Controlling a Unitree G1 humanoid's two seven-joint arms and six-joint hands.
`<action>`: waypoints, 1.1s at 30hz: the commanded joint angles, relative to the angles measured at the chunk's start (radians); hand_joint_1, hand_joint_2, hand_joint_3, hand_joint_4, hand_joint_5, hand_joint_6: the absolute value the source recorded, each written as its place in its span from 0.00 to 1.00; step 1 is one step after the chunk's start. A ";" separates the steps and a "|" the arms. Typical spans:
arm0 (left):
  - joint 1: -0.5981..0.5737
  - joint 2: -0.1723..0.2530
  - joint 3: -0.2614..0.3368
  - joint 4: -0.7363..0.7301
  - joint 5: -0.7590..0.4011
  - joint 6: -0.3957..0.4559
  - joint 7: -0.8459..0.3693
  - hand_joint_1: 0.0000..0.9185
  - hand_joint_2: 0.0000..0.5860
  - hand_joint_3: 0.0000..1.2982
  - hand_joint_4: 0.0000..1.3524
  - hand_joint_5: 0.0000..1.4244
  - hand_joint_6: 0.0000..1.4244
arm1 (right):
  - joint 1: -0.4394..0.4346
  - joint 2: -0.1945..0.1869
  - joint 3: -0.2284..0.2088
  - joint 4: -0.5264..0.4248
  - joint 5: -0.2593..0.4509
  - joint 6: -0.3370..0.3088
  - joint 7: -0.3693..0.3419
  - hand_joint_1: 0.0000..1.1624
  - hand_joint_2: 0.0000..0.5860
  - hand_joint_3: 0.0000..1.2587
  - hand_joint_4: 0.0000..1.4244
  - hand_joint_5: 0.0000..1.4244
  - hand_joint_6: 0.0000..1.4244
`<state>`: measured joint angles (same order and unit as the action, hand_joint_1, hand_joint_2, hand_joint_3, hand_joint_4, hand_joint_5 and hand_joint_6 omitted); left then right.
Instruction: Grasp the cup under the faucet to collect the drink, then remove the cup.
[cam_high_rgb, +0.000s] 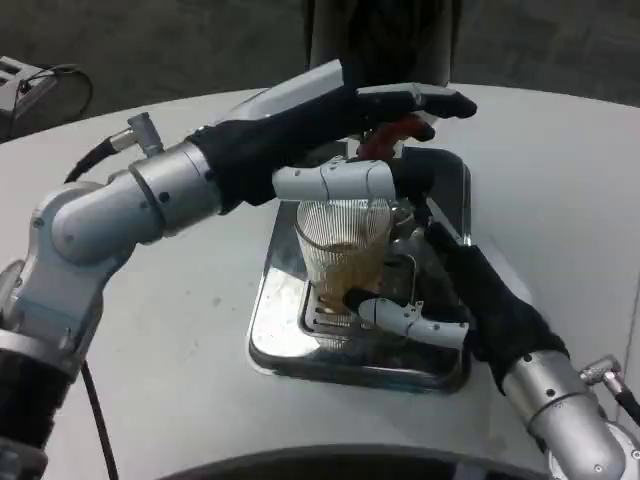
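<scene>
The ribbed clear cup (345, 255) stood upright on the grille of the shiny steel tray (275, 335), directly under the faucet, evidently placed there so the amber drink pooling in its lower part would fall straight in. The right hand (425, 300) was closing in on it, fingers still open beside it and not yet clasping it. The left hand (385, 110) lay on the red faucet lever (385, 138), seemingly pressing it; whether its fingers gripped the lever I could not tell.
</scene>
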<state>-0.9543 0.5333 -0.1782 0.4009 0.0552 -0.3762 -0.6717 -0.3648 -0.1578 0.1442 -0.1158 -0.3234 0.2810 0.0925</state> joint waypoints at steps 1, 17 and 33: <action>0.025 0.024 -0.023 0.014 0.054 0.026 -0.032 0.00 0.00 0.15 0.09 0.14 0.08 | -0.036 0.017 0.007 0.030 0.006 -0.015 -0.011 0.62 0.34 0.00 0.00 0.00 0.06; 0.028 0.047 -0.022 -0.019 0.051 0.031 -0.055 0.00 0.00 0.17 0.10 0.14 0.08 | -0.081 0.051 0.005 0.096 0.030 -0.048 -0.029 0.62 0.34 0.00 0.00 0.00 0.03; 0.033 0.067 -0.015 -0.055 0.044 0.046 -0.070 0.00 0.00 0.17 0.11 0.14 0.08 | -0.123 0.092 0.015 0.186 0.038 -0.095 -0.067 0.62 0.34 0.00 0.00 0.00 0.04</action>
<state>-0.9552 0.5750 -0.1775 0.3462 0.0586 -0.3479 -0.7078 -0.4667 -0.0826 0.1553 0.0462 -0.2915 0.2098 0.0411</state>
